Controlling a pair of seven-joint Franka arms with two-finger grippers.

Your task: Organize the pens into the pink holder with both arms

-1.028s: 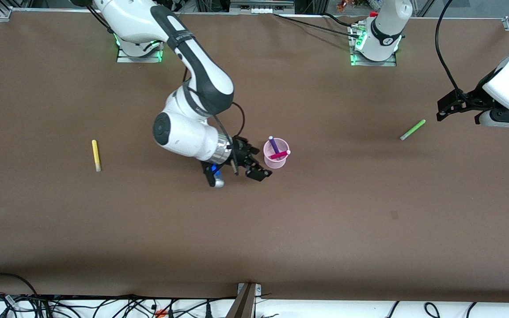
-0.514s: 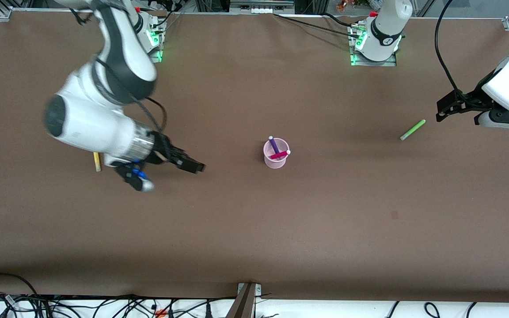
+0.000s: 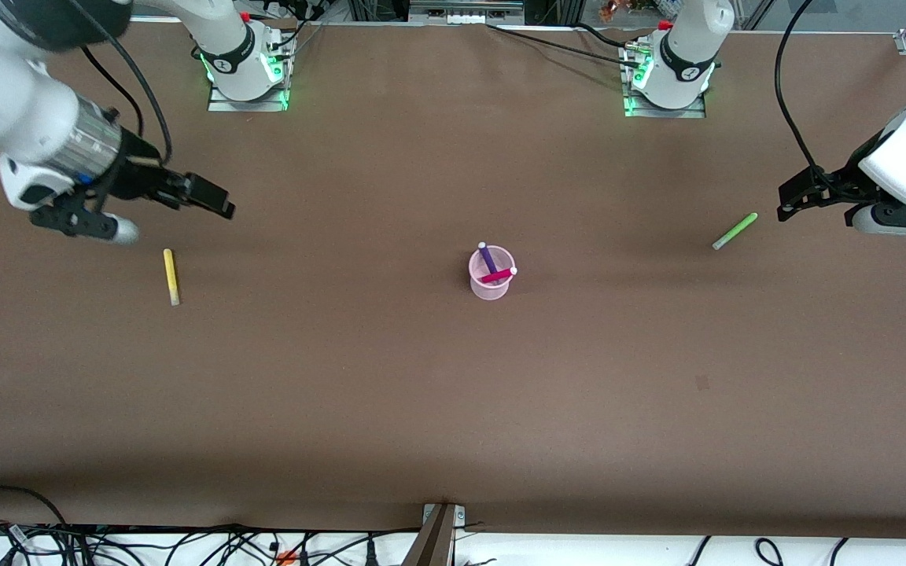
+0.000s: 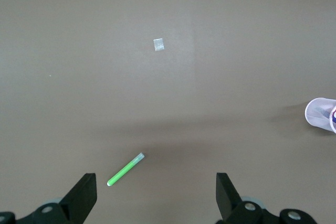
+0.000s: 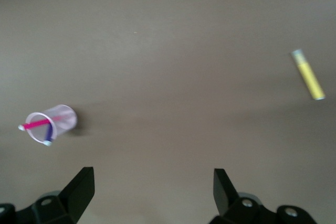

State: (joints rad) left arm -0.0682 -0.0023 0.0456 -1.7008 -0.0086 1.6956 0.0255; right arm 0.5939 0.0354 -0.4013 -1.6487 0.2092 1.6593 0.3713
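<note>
A: Right gripper (image 3: 213,198) first: where does it stand against the pink holder (image 3: 491,283)?

B: It hangs in the air over the table (image 3: 453,393) toward the right arm's end, well apart from the pink holder. Its fingers (image 5: 81,187) are spread wide with nothing between them.

A: And the left gripper (image 3: 789,198)?

B: Over the left arm's end of the table, also well apart from the pink holder. Its fingers (image 4: 84,195) stand wide apart too, empty, and that arm waits.

A: What sits in the pink holder?

B: Two pens. The dark purple pen (image 3: 487,257) leans inside with its pale tip above the rim. The magenta-pink pen (image 3: 497,275) lies tilted across the mouth, its pale tip poking over the rim.

A: The other two?

B: Both lie flat on the table. The yellow pen (image 3: 171,276) is well away from the pink holder toward the right arm's end, close under the right gripper. The light green pen (image 3: 734,231) is well away from the pink holder toward the left arm's end, a little farther from the front camera than the holder, and near the left gripper.

A: Is the holder upright?

B: Yes, upright near the middle of the table.
</note>
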